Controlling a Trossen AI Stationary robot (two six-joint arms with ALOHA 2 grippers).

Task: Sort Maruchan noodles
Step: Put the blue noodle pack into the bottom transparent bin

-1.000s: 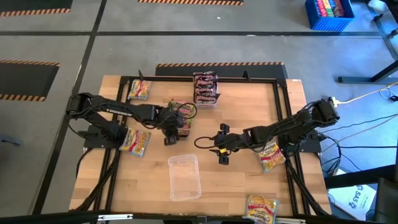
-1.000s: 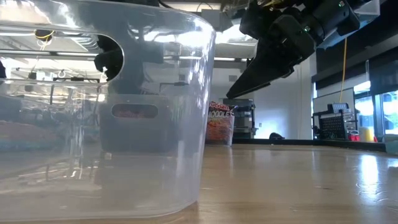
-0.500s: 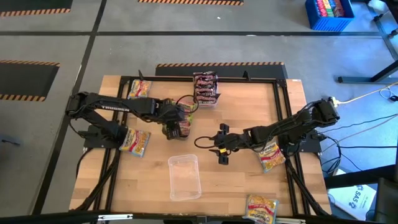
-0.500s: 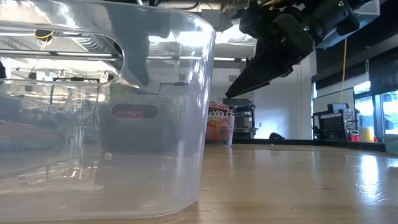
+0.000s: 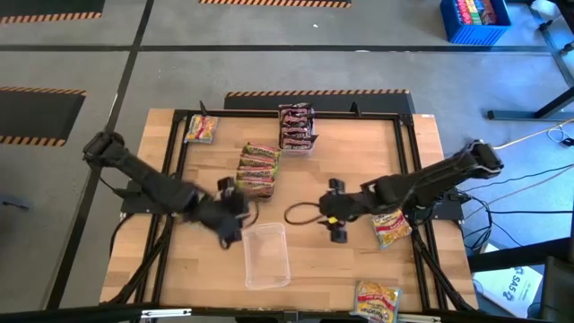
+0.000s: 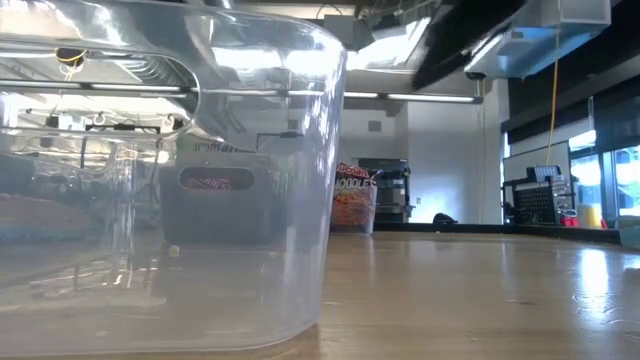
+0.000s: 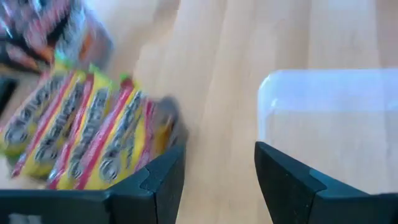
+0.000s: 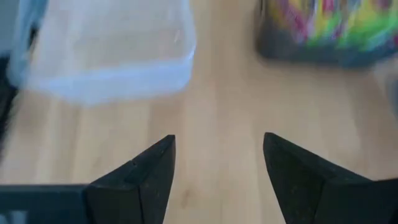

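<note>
Green-and-orange noodle packets point(image 5: 257, 169) stand side by side in a row at mid-table, also seen in the left wrist view point(image 7: 81, 137). Dark brown-red packets point(image 5: 296, 127) sit at the far edge, and a yellow-pink packet point(image 5: 201, 128) lies at the far left. My left gripper point(image 5: 235, 215) point(image 7: 217, 168) hovers open and empty, nearer than the green row, by the clear tray's point(image 5: 266, 254) far left corner. My right gripper point(image 5: 330, 213) point(image 8: 217, 155) hangs open and empty over bare wood to the tray's right.
Two more packets lie on the right: one under the right arm point(image 5: 390, 224), one at the near edge point(image 5: 377, 299). The clear tray fills the low view's left point(image 6: 160, 180). A black frame rail point(image 5: 404, 144) borders the tabletop.
My left gripper has left the green-and-orange row and swung toward the near left, ending beside the clear tray's far corner. The row stays at mid-table. My right gripper has risen, leaving the low view's top, and shifted slightly toward the right edge.
</note>
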